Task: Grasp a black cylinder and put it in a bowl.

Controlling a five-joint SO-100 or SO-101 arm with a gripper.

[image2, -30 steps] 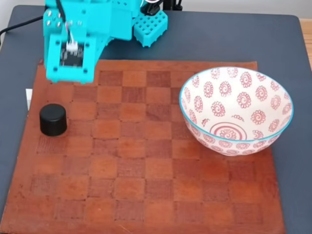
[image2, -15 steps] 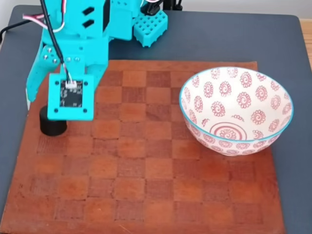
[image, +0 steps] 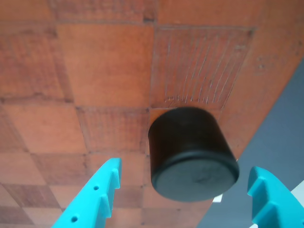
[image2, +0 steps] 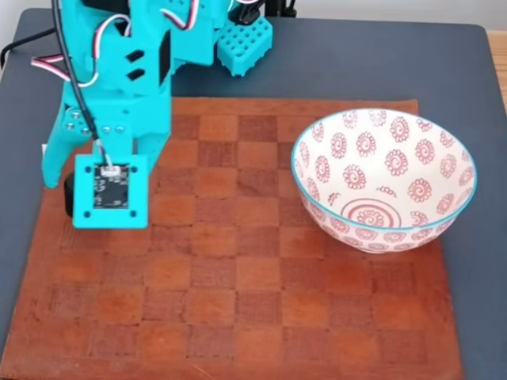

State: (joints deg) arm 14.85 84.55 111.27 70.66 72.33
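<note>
Gripper (image: 187, 190) spread around black cylinder (image: 190, 152), probably untouched, bowl (image2: 386, 178) well apart

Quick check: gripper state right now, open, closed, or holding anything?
Gripper: open, holding nothing; its jaws stand on either side of the black cylinder without touching it.

A worn brown leather checkerboard mat (image2: 238, 277) lies flat on a dark grey counter (image2: 356, 63), a white scrap (image2: 46, 158) showing at its left edge.
</note>
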